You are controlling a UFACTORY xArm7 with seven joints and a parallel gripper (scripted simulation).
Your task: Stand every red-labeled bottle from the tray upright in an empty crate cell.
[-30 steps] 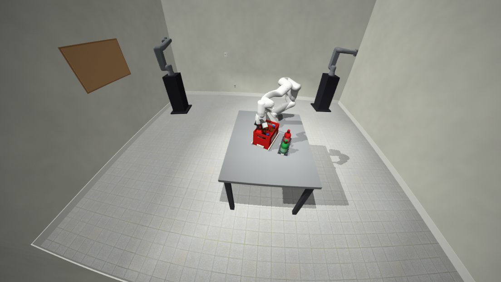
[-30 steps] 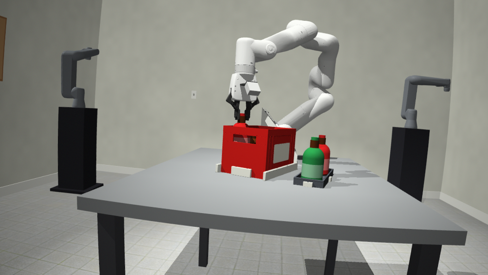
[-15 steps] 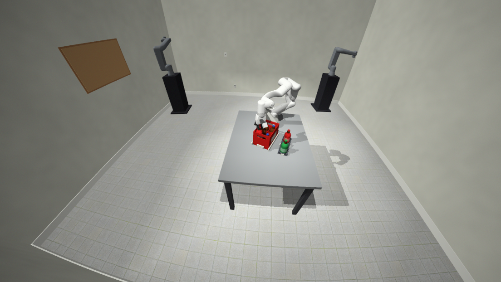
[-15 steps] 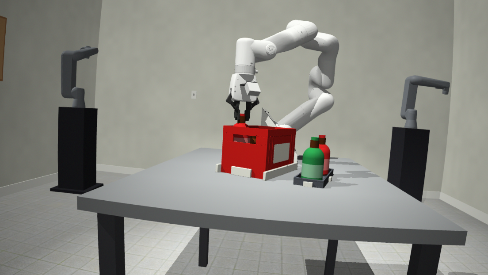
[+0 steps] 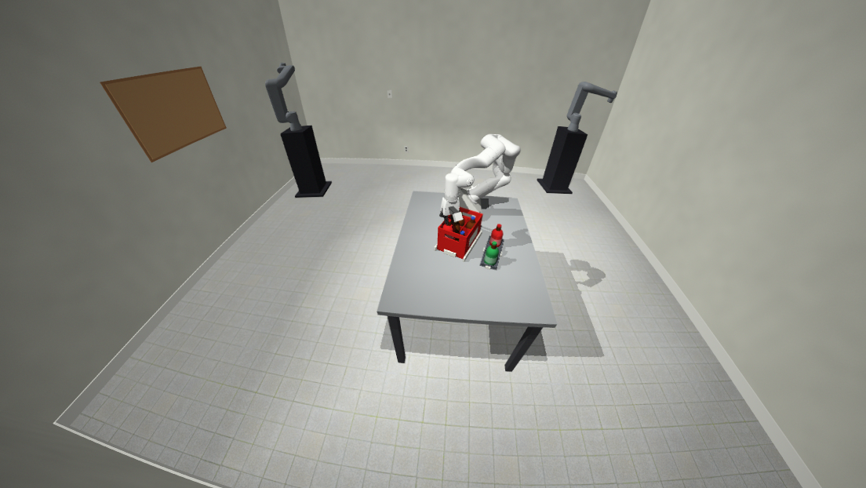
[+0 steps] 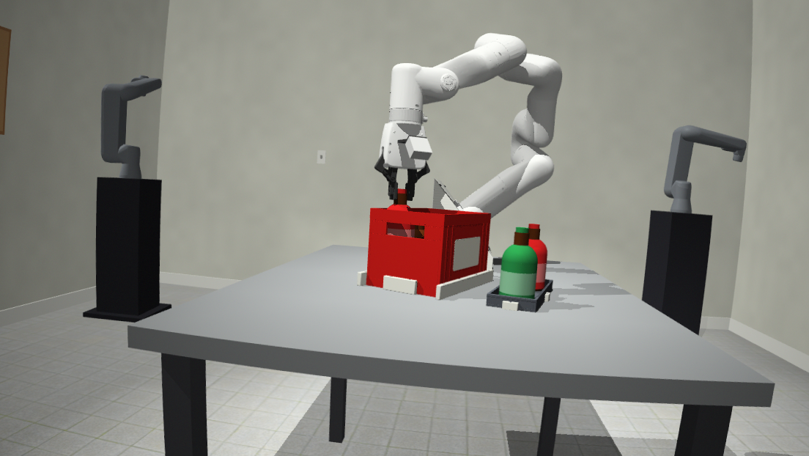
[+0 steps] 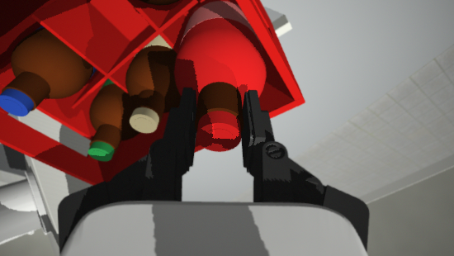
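Note:
The red crate [image 6: 428, 249] stands on the grey table, also seen in the top view [image 5: 459, 232]. My gripper [image 7: 219, 106] is shut on the brown neck of a red bottle [image 7: 220, 68], which is still being lowered into a corner cell of the crate [image 7: 165, 62]; only its cap and shoulder top show above the rim [image 6: 400, 199]. Four brown bottles fill other cells, with blue [image 7: 14, 103], green [image 7: 100, 150] and cream [image 7: 144, 120] caps. On the dark tray [image 6: 519, 298] a green bottle [image 6: 517, 266] and a red bottle [image 6: 537, 251] stand upright.
The tray sits just right of the crate on the table. Two grey arms on black pedestals [image 6: 127, 243] [image 6: 676, 266] stand behind the table at left and right. A brown board [image 5: 163, 109] hangs on the left wall.

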